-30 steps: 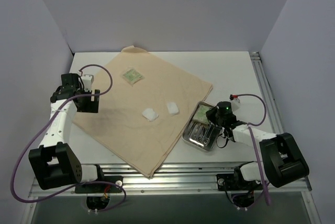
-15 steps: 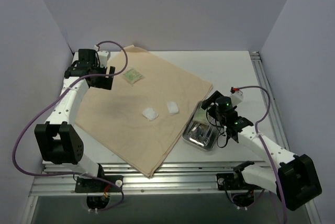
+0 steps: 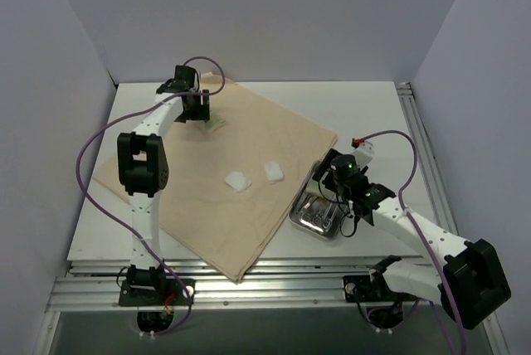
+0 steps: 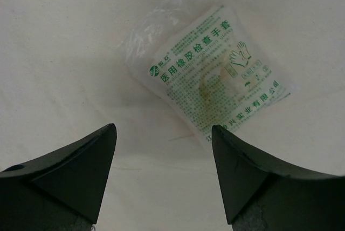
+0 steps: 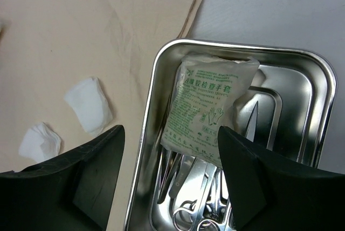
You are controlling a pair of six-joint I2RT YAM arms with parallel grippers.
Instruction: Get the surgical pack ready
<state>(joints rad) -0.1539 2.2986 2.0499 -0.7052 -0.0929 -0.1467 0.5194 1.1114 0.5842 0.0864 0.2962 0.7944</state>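
**Both grippers open, one over the tray, one over the far packet**

The tan cloth sheet point(image 3: 224, 197) lies spread flat on the white table point(image 3: 373, 114), turned so that one corner points at the arm bases.

Just off the sheet's right edge, on bare table, sits the steel tray point(image 3: 309, 221). Whether it touches the edge cannot be told. In the tray lie the metal forceps point(image 5: 200, 212), their ring handles toward the wrist camera. A green packet point(image 5: 207, 107) rests partly on top of them and leans toward the tray's far wall.

The right gripper point(image 5: 170, 129) hangs over this tray on the side nearest the sheet. Its fingers are spread wide with nothing between them, and it touches neither the tray nor its contents.

Near the middle of the sheet, a little toward its right edge, are two white gauze pads. The left pad point(image 3: 238, 181) and the right pad point(image 3: 273, 172) lie near each other but apart, both on the cloth.

Close to the sheet's far corner a second green packet point(image 4: 215, 77) lies flat on the cloth, its printing facing up. The left gripper point(image 4: 163, 131) is above the sheet here, pointing down. Its fingers are parted and empty, and the packet shows just beyond the tips, nearer the right-hand one in the wrist view. From above, the left arm reaches along the sheet's left side to this corner.
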